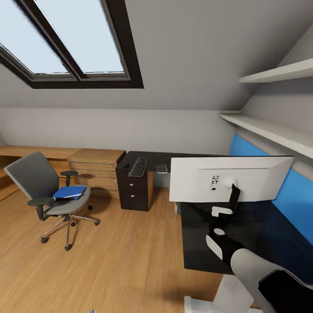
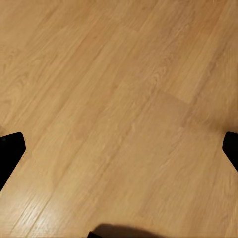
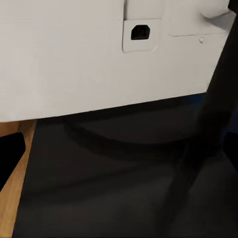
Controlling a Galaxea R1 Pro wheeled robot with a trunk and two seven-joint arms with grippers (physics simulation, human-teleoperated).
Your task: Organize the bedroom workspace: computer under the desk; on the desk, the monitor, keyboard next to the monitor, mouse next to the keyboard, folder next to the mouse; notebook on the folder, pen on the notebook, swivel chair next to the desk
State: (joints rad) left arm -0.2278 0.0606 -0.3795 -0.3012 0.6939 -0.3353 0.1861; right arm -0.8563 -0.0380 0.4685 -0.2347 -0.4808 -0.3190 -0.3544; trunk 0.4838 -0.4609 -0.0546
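White monitor (image 1: 204, 184) back just ahead of right gripper (image 1: 221, 213), upright on black surface (image 1: 204, 243), long axis across the reach; right arm nearer. Right jaws: cannot tell. Left gripper (image 2: 119, 148) jaws apart over floor (image 2: 119, 74).

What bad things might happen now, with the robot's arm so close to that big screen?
The right gripper sits right behind the monitor, near its thin stem. A clumsy push might tip the screen or slide it toward the edge of the desk. The folder lies loose on the swivel chair, which has castors, so bumping the chair later might roll it away or spill the folder.
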